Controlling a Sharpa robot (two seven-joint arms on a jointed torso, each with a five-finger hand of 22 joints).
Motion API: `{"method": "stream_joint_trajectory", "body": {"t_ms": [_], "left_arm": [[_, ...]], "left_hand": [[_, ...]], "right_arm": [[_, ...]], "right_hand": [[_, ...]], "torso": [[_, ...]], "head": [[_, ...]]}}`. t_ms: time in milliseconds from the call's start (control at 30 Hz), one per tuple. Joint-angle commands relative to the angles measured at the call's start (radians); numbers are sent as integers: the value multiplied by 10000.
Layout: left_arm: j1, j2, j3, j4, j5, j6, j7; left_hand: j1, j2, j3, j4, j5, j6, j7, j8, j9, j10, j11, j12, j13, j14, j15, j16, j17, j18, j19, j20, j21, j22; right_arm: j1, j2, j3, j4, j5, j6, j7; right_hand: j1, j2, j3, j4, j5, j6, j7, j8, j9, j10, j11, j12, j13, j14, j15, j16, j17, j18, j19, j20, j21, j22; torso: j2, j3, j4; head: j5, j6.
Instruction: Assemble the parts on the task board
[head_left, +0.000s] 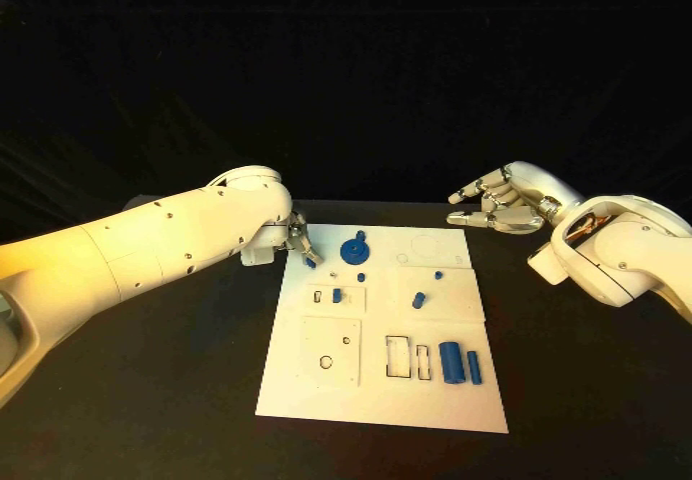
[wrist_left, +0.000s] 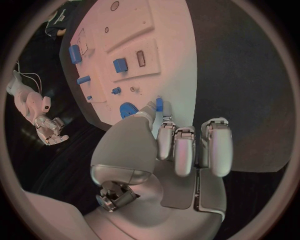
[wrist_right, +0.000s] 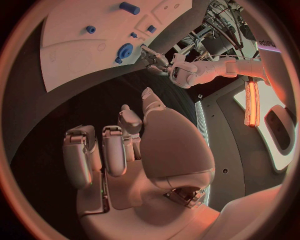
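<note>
Nearest me, on the near right part of the white board (head_left: 378, 400), I see 2 long blue bars: a thicker bar (head_left: 451, 361) and a thinner bar (head_left: 473, 367) just beside it on its right, both lying lengthwise next to 2 narrow rectangular slots. Mid-board, a small blue block (head_left: 338, 295) sits at a small framed slot, and a short blue peg (head_left: 418, 298) lies to its right, apart from it. Further back, a blue round piece (head_left: 356, 249) with a knob sits near the board's far edge.

My left hand (head_left: 299, 243) is at the far left corner of the board. In the left wrist view its fingers (wrist_left: 186, 150) are curled in, and the thumb and a fingertip pinch a small blue piece (wrist_left: 159, 104) right over the board's edge, just beside the round piece.

My right hand (head_left: 498, 205) hangs beyond the board's far right corner, well apart from every part. Its fingers are curled in with nothing in them.
</note>
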Motion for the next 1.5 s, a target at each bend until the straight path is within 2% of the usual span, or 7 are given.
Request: {"method": "stream_joint_trajectory", "body": {"t_ms": [33, 433, 667, 900, 1100, 1300, 1500], "left_arm": [[0, -14, 0, -4, 518, -394, 299], [-23, -304, -2, 380, 905, -715, 276], [-122, -815, -1, 1249, 928, -1202, 44], [-359, -1534, -3, 2447, 716, -1993, 11], [-583, -2073, -6, 3326, 307, -2594, 72], [-778, -2376, -8, 3981, 58, -2758, 52], [-941, -2496, -9, 4331, -237, -2772, 14]], "left_hand": [[487, 228, 521, -297, 27, -114, -3, 166, 99, 18, -60, -65, 433, 1054, -68, 31, 2629, -42, 591, -89, 39, 1457], [5, -195, 2061, -442, -17, -398, -44, 817, 568, 0, -76, -107, 387, 1054, -96, 31, 2629, -28, 557, -123, -14, 1401], [-341, -431, 2674, -455, -23, -497, -55, 1104, 757, 7, -103, -107, 381, 1054, -104, 31, 2629, -24, 553, -139, -30, 1390], [-542, -664, 3149, -522, -23, -546, -89, 1326, 885, 7, -134, -117, 366, 1054, -127, 31, 2629, -30, 566, -158, -16, 1421], [-714, -859, 3474, -524, -24, -528, -125, 1504, 973, 25, -164, -106, 374, 1054, -150, 31, 2629, -42, 589, -179, 17, 1477], [-832, -922, 3586, -479, -26, -506, -141, 1597, 1016, 36, -177, -101, 376, 1054, -162, 31, 2629, -47, 599, -191, 33, 1503], [-889, -954, 3622, -456, -27, -492, -152, 1644, 1039, 43, -185, -95, 381, 1054, -169, 31, 2629, -50, 604, -196, 40, 1516]], "right_arm": [[-5, 24, 1, -15, -38, 174, 30], [-8, 51, -2, -67, -38, 267, -10], [-13, 59, -6, -92, -38, 288, -21], [-14, 75, -15, -131, -38, 291, -26], [-16, 91, -23, -149, -38, 299, -22], [-26, 116, -29, -165, -38, 316, -15], [-44, 127, -32, -176, -38, 325, -9]], "right_hand": [[2, 87, -58, -23, 27, -88, -5, 14, -14, -51, 4, -35, -15, 789, 61, -65, 1384, -68, 1047, 84, 23, 2628], [2, 87, -58, -23, 27, -88, -5, 14, -14, -51, 4, -35, -15, 789, 61, -65, 1384, -68, 1047, 84, 23, 2628], [6, 97, -69, -21, 34, -86, -5, 15, -13, -58, 4, -51, -26, 786, 61, -78, 1368, -68, 1047, 84, 23, 2628], [6, 97, -69, -21, 34, -86, -5, 15, -13, -58, 4, -51, -26, 786, 61, -78, 1368, -68, 1047, 84, 23, 2628], [6, 100, -76, -19, 36, -85, -5, 16, -13, -62, 4, -58, -31, 784, 61, -82, 1362, -68, 1047, 84, 23, 2628], [6, 100, -76, -19, 36, -85, -5, 16, -13, -62, 4, -58, -31, 784, 61, -82, 1362, -68, 1047, 84, 23, 2628], [6, 100, -76, -19, 36, -85, -5, 16, -13, -62, 4, -58, -31, 784, 61, -82, 1362, -68, 1047, 84, 23, 2628]], "torso": [[-4, 1, 6], [-6, -2, 3], [-12, 7, 11], [-20, 10, 27], [-31, -8, 35], [-28, -12, 15], [-27, -8, 35]], "head": [[2, -21], [2, -24], [-29, -1], [6, -3], [0, -23], [23, -11], [44, -32]]}}
